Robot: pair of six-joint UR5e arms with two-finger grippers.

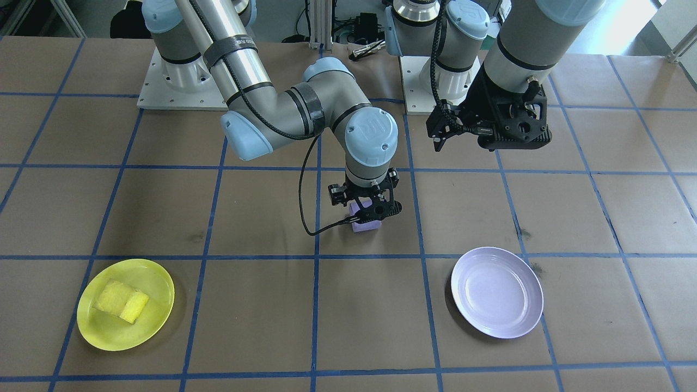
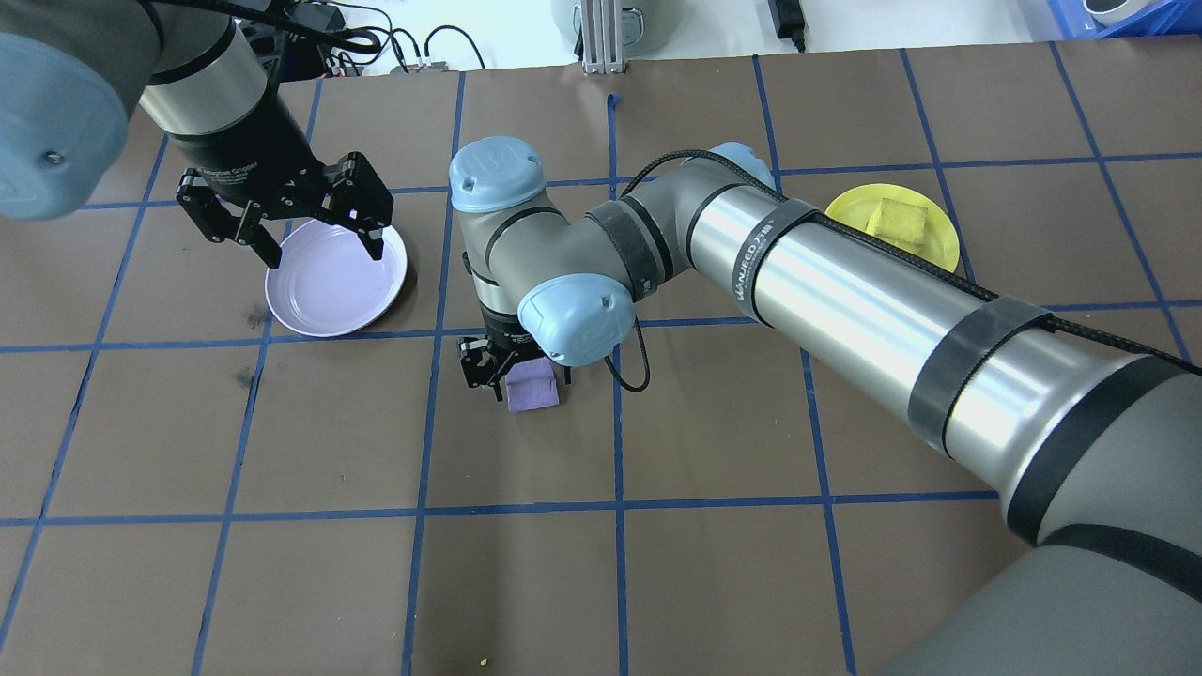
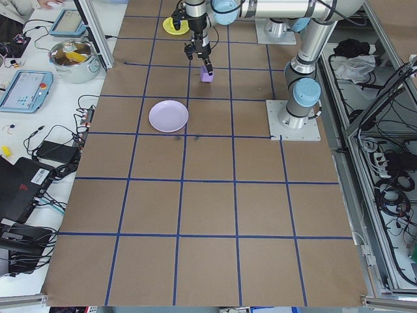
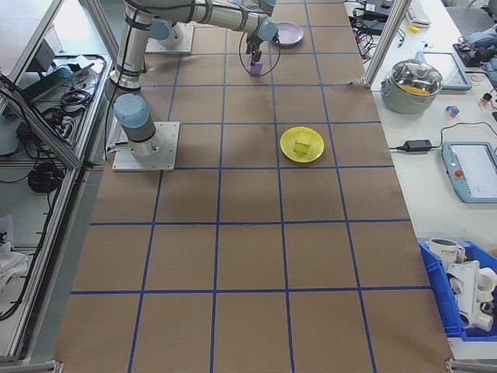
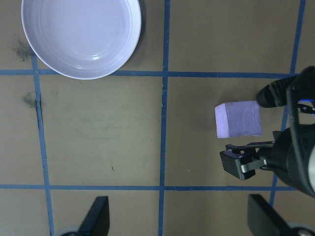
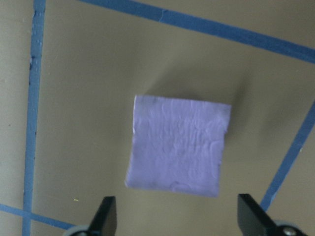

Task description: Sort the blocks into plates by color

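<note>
Sorting stands half done: the yellow block (image 1: 121, 300) lies in the yellow plate (image 1: 158, 321), while the purple block (image 2: 531, 385) sits on the counter (image 2: 714, 451) near the lavender plate (image 2: 335, 279), apart from it. The right pincer (image 1: 364, 205) straddles that block, fingers spread, gripping nothing. The left pincer (image 2: 296, 221) hangs open and empty above the bare table beside the lavender plate, possibly crowding the drop.

Matte, foam-like purple block (image 6: 178, 145) (faintly wrinkled) — glossy plastic lavender plate (image 5: 81, 36) — dull brown paper table cover (image 1: 261, 321).
</note>
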